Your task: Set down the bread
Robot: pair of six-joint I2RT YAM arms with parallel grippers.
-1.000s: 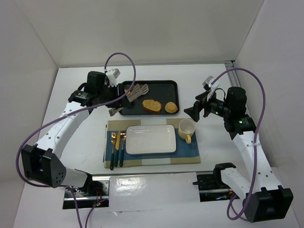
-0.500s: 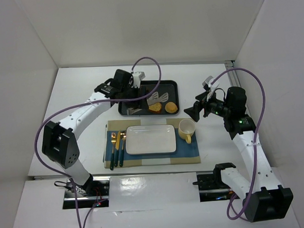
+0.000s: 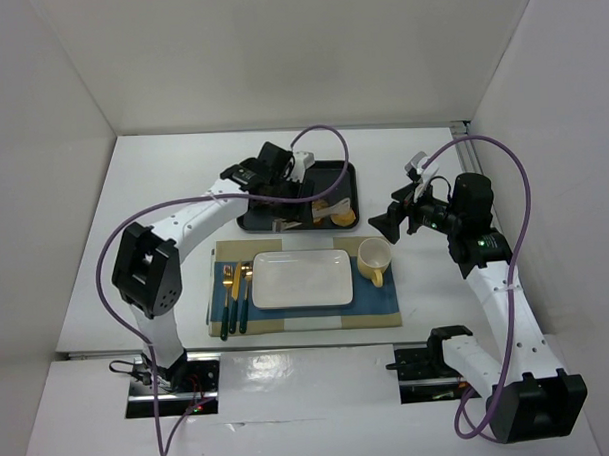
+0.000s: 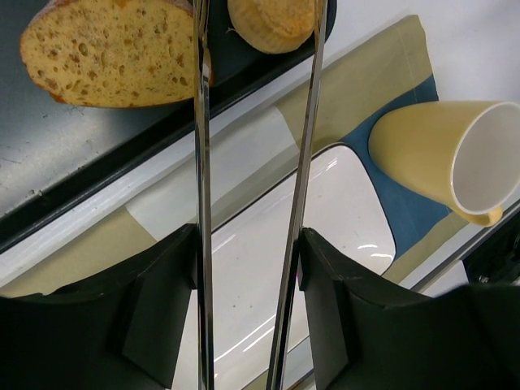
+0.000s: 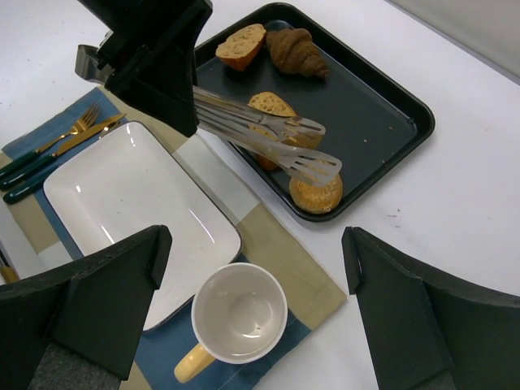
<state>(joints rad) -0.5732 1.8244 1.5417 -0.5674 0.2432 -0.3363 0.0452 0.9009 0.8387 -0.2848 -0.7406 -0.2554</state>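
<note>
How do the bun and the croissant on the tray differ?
The bun is round, smooth, golden-tan; the croissant is longer, ridged, dark brown. The bun sits in a tray corner at the tongs' tips; the croissant lies across the tray, clear of them. Both are on the tray.

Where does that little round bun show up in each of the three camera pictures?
Top external: bun in the tray's near right corner.
Left wrist: bun at top edge, between the tongs' blades.
Right wrist: bun right of centre, under the tongs' tip.
Shared landmark: the yellow cup, in all three.
</note>
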